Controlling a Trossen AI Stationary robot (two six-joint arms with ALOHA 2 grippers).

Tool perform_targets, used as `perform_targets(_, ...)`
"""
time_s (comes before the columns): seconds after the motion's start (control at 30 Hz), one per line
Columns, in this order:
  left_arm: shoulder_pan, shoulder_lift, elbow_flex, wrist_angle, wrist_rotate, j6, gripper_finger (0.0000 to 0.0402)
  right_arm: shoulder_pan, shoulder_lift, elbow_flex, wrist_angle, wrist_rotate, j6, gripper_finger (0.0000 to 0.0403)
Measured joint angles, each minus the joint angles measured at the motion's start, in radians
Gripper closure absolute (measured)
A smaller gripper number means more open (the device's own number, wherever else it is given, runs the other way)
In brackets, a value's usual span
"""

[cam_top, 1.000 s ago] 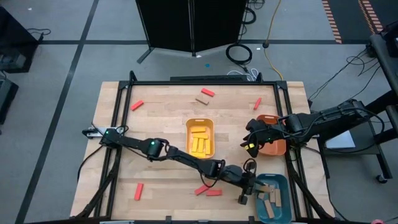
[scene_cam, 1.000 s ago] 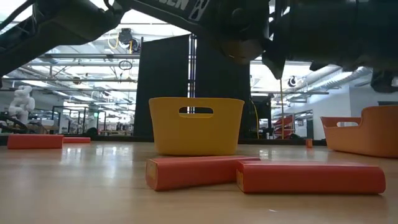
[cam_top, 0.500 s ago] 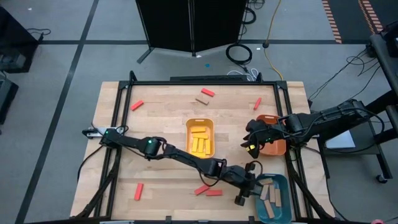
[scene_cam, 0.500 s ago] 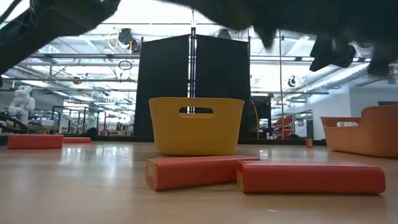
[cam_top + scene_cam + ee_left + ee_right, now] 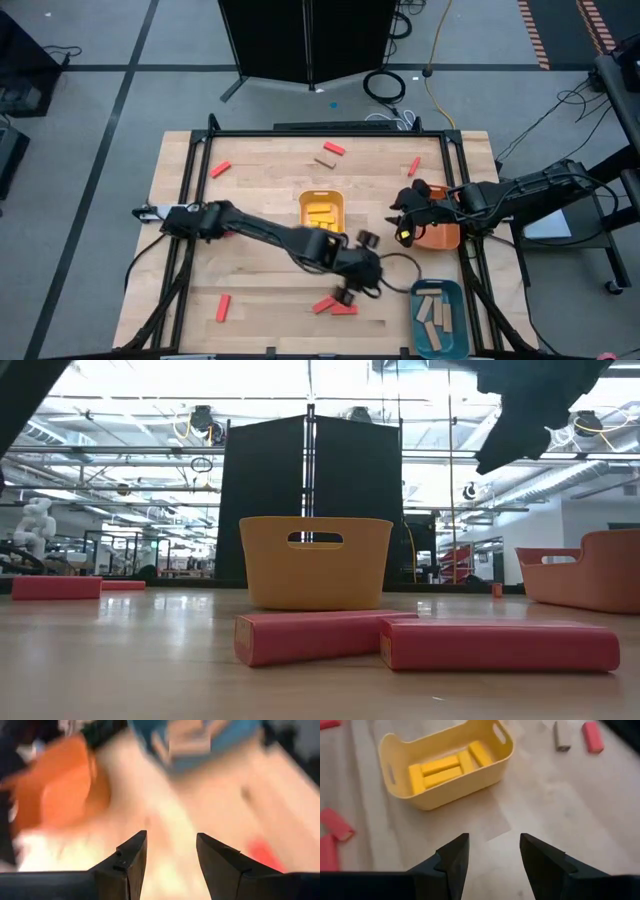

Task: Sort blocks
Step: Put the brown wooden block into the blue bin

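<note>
High view: we go from left to right across the counter [image 5: 190, 170]. A red block [image 5: 222, 307] lies at about 8 o'clock and another red block [image 5: 220, 169] at about 10 o'clock. The left arm reaches in from 9 o'clock, and its left tool [image 5: 358, 268] hangs over the counter just above two red blocks [image 5: 334, 306] lying side by side at 6 o'clock. In the left wrist view the left tool's fingers [image 5: 129, 860] stand apart with nothing between them.

The yellow tray [image 5: 321, 203] sits at the centre with yellow blocks [image 5: 320, 214] inside. Toward 12 o'clock we see a tan block [image 5: 324, 160] beside a red block [image 5: 334, 149], and further right one more red block [image 5: 413, 166].

The teal tray [image 5: 439, 318] at 5 o'clock holds tan blocks [image 5: 434, 313]. The orange tray [image 5: 440, 232] sits at 3 o'clock, and the right tool [image 5: 404, 208] hovers at its inner edge, facing the yellow tray. In the right wrist view its fingers [image 5: 454, 855] are spread and empty.

In the low view the pair of red blocks lies nearest, with the yellow tray behind them. We can read no writing or label anywhere.
</note>
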Motion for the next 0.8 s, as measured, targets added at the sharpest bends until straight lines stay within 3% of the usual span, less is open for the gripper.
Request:
perform_targets(0.17, 0.076, -0.157, 0.0, -0.264, -0.02, 0.028, 0.0233, -0.01, 0.0, 0.0, 0.003, 0.034, -0.042, 0.0234)
perform_targets(0.5, 0.315, -0.417, -0.006, -0.436, 0.036, 0.032, 0.0233, -0.015, 0.0, 0.0, 0.008, 0.059, -0.031, 0.0234)
perform_targets(0.8, 0.506, -0.504, -0.007, -0.556, 0.278, 0.066, 0.0233, -0.02, 0.0, 0.0, 0.122, 0.078, -0.108, 0.0234)
